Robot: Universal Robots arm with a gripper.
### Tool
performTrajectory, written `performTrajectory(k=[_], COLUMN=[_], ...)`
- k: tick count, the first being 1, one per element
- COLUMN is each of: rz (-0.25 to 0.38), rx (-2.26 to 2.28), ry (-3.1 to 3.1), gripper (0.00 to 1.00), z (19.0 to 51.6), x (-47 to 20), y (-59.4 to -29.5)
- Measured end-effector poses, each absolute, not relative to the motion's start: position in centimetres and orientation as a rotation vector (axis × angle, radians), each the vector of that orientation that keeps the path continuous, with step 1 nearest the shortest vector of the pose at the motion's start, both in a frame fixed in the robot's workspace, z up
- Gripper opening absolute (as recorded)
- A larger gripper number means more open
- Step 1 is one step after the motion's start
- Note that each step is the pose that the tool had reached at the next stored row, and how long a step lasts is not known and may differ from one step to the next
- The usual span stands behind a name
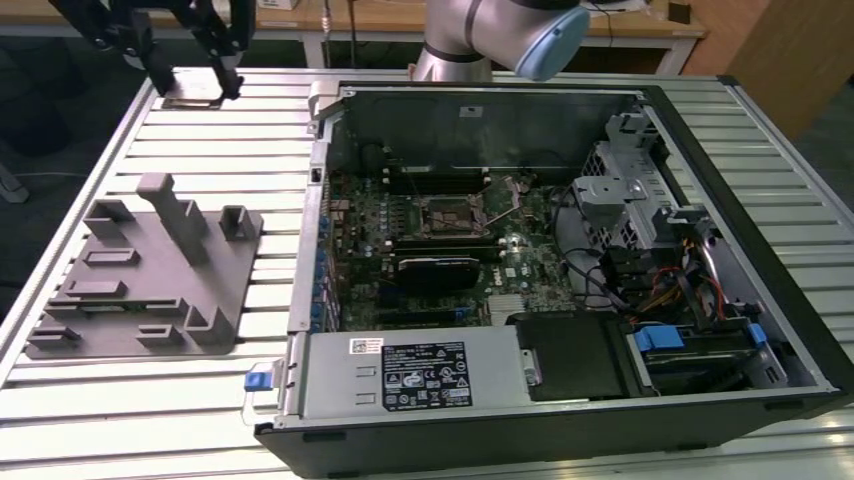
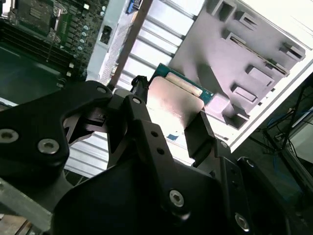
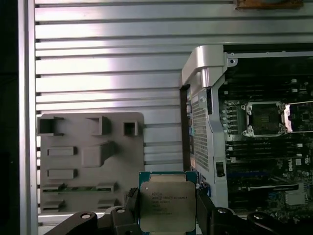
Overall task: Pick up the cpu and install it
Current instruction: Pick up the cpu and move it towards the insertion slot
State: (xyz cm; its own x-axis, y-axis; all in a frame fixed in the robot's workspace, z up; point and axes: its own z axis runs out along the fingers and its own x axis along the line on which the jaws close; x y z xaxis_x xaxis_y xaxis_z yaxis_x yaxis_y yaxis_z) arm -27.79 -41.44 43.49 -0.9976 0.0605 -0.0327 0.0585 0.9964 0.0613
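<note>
- The table is a bed of pale metal slats and carries everything else.
- An open computer case lies on its side on the table towards the exterior view's right, with its inner parts showing.
- The robot arm rises behind the far wall of the case.
- A grey holder block, with slots and upright posts, lies flat on the table at the exterior view's left, just beside the case.
- The motherboard lines the floor of the case, dark green and crowded with parts.
- The socket sits near the middle of the motherboard; its dark square centre lies bare inside a metal frame.
- The hand hangs over the far corner of the table at the exterior view's left, beyond the holder block and well apart from the socket.
- Its black fingers are drawn in on two opposite edges of the cpu, gripping it.
- The cpu is held flat, clear of the slats, with its silver top and green rim showing in both wrist views.
</note>
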Motion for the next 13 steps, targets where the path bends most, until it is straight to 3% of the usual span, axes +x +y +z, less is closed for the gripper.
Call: performTrajectory(k=[13], rz=[0.094], rx=[0.093], ry=[3.104], gripper=[0.55], z=[43.5], x=[-23.2], y=[-41.4])
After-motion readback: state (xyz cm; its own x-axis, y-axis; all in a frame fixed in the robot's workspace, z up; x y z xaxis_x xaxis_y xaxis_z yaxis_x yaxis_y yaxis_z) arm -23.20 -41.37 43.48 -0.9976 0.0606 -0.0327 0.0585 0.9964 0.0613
